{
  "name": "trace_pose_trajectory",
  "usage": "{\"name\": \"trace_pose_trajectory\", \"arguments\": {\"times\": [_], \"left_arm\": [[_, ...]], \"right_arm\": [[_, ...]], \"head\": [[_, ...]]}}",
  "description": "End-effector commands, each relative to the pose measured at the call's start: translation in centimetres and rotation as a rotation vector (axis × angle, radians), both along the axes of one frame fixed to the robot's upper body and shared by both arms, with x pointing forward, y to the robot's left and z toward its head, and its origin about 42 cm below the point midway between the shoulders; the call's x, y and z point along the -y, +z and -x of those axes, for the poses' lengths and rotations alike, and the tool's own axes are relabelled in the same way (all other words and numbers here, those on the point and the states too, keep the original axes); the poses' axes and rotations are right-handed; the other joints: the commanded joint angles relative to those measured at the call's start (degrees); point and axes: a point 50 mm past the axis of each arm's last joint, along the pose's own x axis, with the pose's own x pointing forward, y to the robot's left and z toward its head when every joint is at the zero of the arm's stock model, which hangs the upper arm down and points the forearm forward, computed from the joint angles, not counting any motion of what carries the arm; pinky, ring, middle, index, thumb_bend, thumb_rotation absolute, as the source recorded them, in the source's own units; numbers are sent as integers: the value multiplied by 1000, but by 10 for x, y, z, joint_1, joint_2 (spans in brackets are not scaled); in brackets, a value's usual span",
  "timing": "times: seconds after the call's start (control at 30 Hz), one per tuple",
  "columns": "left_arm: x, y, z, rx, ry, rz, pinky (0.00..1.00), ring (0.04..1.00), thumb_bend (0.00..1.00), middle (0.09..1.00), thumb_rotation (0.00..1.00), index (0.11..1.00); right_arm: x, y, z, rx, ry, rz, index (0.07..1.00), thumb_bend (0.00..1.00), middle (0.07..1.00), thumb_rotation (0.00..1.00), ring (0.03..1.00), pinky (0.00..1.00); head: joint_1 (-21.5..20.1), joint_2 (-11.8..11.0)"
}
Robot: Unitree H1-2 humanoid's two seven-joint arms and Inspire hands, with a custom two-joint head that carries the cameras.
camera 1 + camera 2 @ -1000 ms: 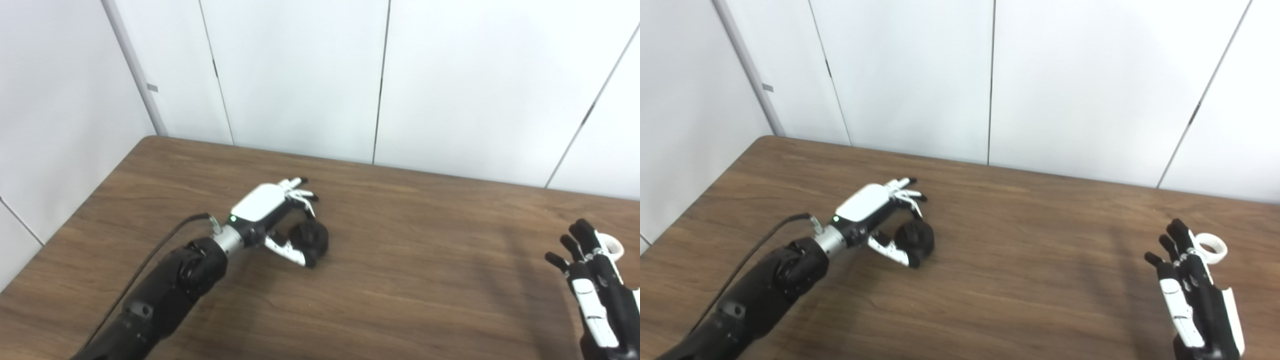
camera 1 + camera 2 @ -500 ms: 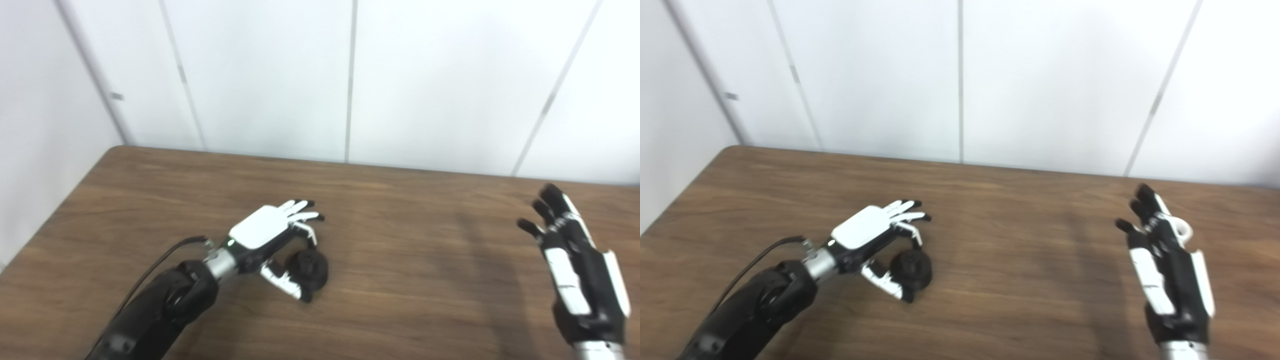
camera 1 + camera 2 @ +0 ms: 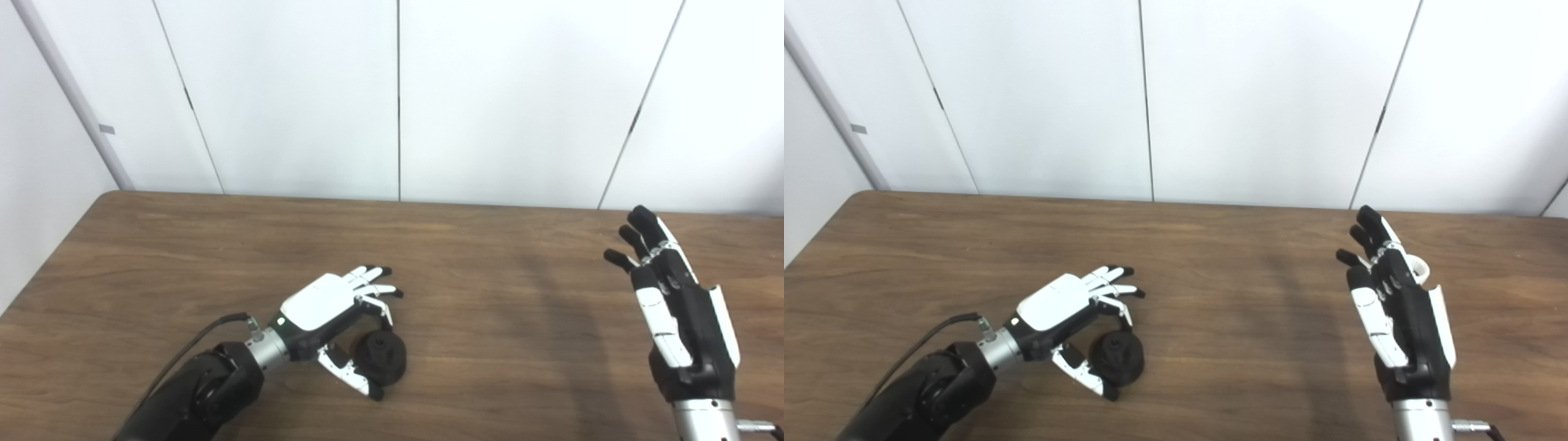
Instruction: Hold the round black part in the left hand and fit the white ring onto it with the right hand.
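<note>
Currently the left hand (image 3: 1069,309) holds the round black part (image 3: 1118,358) pinched between thumb and finger: keep that grip steady. Right, the right hand (image 3: 1396,312) is raised, spread, empty. Just behind it lies the white ring (image 3: 1421,268), mostly hidden. Mid-table offers free room; the far edge meets the wall.

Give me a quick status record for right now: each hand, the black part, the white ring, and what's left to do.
left hand: thumb and finger closed on the black part, gripping it
right hand: open, raised above the table, holding nothing
black part: held between the left hand's thumb and finger
white ring: mostly hidden behind the right hand; only an edge shows in the right eye view
remaining: pick up ring, fit ring
</note>
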Motion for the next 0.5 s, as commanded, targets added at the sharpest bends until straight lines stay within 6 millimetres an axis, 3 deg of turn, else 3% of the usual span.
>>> {"name": "trace_pose_trajectory", "arguments": {"times": [0.0,0.37,0.47], "left_arm": [[3,10,-2,22,-31,-1,1000,1000,525,884,57,481],[12,3,-6,-39,-18,53,1000,1000,525,895,57,482],[13,-2,-6,-48,-18,52,1000,1000,525,892,58,481]], "right_arm": [[-1,19,2,76,-16,6,899,330,928,695,914,784],[7,23,7,93,-27,7,891,336,930,668,930,790],[10,28,11,98,-40,36,898,339,935,706,925,801]], "head": [[-2,1],[-26,5],[-31,6]]}}
